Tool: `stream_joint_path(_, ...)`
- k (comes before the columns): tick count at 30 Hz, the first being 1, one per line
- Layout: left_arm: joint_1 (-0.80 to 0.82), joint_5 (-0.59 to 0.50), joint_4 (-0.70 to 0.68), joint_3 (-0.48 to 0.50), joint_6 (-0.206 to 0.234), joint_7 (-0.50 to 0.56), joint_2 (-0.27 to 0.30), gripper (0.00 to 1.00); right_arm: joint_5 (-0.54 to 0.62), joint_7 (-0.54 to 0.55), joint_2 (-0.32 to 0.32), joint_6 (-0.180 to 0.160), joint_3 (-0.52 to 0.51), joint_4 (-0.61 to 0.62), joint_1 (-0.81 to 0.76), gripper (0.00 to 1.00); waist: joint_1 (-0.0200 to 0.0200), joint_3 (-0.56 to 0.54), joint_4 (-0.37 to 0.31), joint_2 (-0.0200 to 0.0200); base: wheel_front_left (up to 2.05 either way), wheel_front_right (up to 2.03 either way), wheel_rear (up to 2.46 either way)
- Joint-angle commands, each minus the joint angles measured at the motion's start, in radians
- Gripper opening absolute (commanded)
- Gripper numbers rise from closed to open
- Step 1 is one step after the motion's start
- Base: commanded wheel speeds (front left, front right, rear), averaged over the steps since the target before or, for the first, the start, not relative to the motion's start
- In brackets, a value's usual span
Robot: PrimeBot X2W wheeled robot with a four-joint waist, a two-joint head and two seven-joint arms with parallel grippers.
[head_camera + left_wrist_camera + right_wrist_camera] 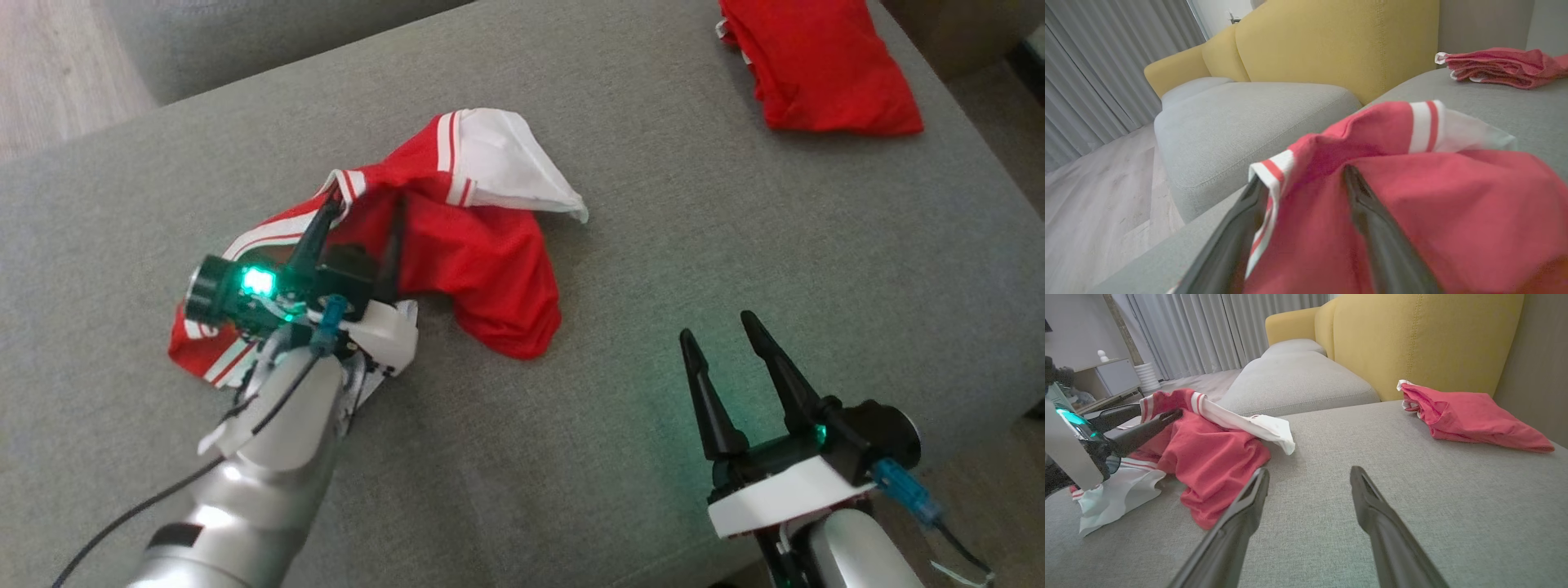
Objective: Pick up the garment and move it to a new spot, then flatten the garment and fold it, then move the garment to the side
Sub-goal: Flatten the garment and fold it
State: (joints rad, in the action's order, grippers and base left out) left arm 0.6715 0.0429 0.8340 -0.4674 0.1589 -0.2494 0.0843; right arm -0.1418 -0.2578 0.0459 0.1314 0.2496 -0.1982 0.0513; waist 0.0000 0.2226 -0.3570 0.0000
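1. Apparently nothing is finished: the garment (482, 245) lies crumpled on the grey cushion (653, 392), at 10 o'clock.
2. Left gripper (367, 204): jaws wide, cloth between them, not pinched.
3. Right gripper (717, 324), 4 o'clock: jaws wide, empty.
4. Lifting, flattening and folding remain.

Bare grey cushion (653, 269) lies open between the crumpled garment (482, 253) and the folded red cloth (824, 65).

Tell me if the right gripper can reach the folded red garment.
Probably yes: the right gripper is open, and bare grey cushion lies between it and the folded red garment, though its reach is uncertain.
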Motion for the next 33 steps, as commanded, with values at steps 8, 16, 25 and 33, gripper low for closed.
stream_joint_path(8,0.069,0.000,-0.022,0.023,-0.034,-0.012,0.061,0.00,-0.023,-0.004,0.004,-0.001,0.017,0.028,0.009,1.00,0.0000,-0.018,-0.027,0.0000,0.00,0.00,0.00)
stream_joint_path(16,0.309,-0.052,-0.148,-0.029,-0.128,-0.012,0.100,0.00,-0.046,-0.004,0.004,-0.001,0.033,0.034,0.016,1.00,0.0000,-0.024,-0.061,0.0000,0.00,0.00,0.00)
stream_joint_path(25,0.649,-0.050,-0.233,-0.002,-0.173,-0.012,0.084,0.00,-0.061,-0.004,0.004,-0.001,0.032,0.038,0.001,1.00,0.0000,-0.058,-0.038,0.0000,0.00,0.00,0.00)
stream_joint_path(33,0.611,0.062,-0.293,0.092,-0.156,-0.011,0.090,0.00,-0.034,-0.004,0.004,-0.001,-0.013,0.037,-0.018,1.00,0.0000,-0.113,0.090,0.0000,0.00,0.00,0.00)
